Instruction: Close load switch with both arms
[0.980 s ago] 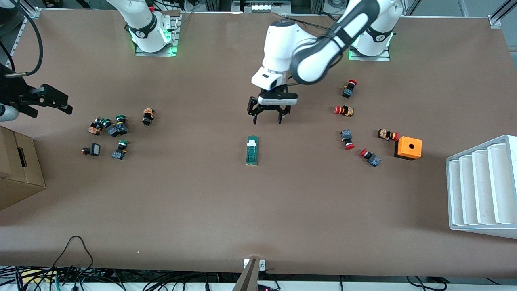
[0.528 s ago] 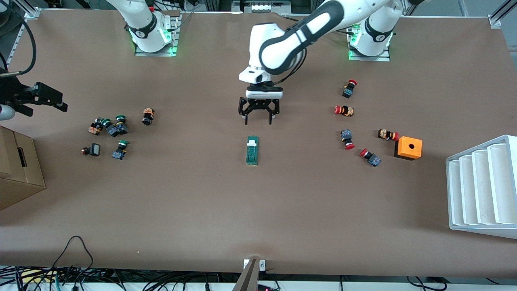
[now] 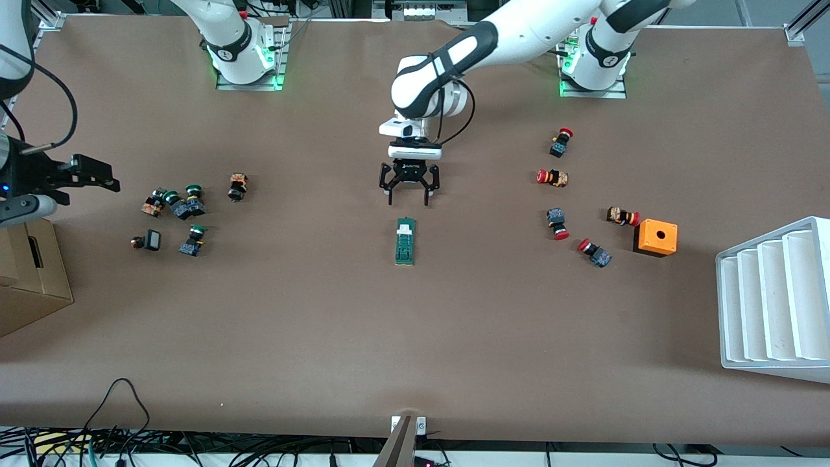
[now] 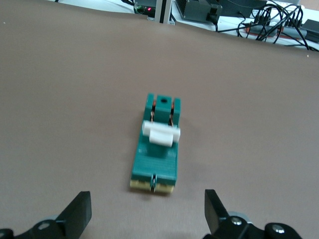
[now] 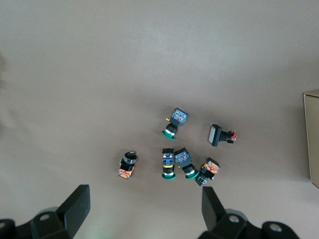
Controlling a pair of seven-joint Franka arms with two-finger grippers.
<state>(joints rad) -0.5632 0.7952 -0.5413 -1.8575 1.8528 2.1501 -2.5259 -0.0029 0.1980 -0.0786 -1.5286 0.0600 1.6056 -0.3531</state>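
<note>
Switch (image 3: pixel 405 241): lies flat mid-table, white piece toward the bases, untouched.
Left gripper (image 3: pixel 408 194): over the table just past the switch's white end, fingers spread wide, empty.
Right gripper (image 3: pixel 97 178): over the table's right-arm end, near the green-capped buttons (image 3: pixel 183 207), jaws wide, empty.
Box (image 3: pixel 655 237): orange, toward the left arm's end.

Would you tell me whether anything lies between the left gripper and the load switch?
Nothing visible does. The left gripper, open, hangs just short of the load switch, with only bare table between them in the left wrist view.
</note>
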